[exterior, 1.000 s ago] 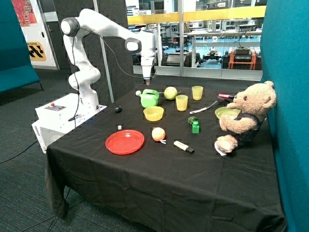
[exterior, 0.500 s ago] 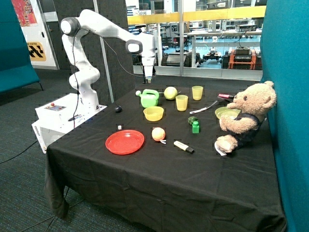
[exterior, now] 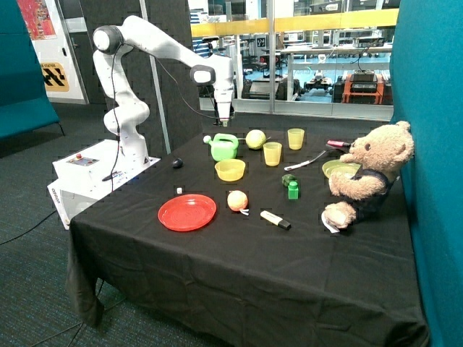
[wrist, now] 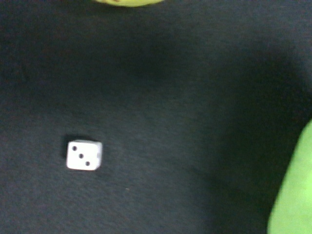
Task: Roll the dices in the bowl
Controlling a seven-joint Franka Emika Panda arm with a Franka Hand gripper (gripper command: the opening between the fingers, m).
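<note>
A white die (wrist: pixel 84 155) with three pips up lies on the black cloth in the wrist view, between a green watering can's edge (wrist: pixel 292 195) and a yellow ball's edge (wrist: pixel 127 2). Another small white die (exterior: pixel 179 190) lies by the red plate (exterior: pixel 187 212) in the outside view. The yellow bowl (exterior: pixel 230 170) stands in the middle of the table, and nothing shows inside it from this view. My gripper (exterior: pixel 224 121) hangs above the table's far edge, just behind the green watering can (exterior: pixel 224 147), well above the cloth.
Yellow ball (exterior: pixel 255 139), two yellow cups (exterior: pixel 272 153) (exterior: pixel 295 138), green block (exterior: pixel 293 189), small black round object (exterior: pixel 177 163), orange ball (exterior: pixel 237 200), marker (exterior: pixel 275 219), a second bowl (exterior: pixel 337 168) and a teddy bear (exterior: pixel 369 173) stand around the table.
The arm has shifted slightly toward the yellow ball's side; the gripper has come down a little over the far edge. Nothing on the table has moved.
</note>
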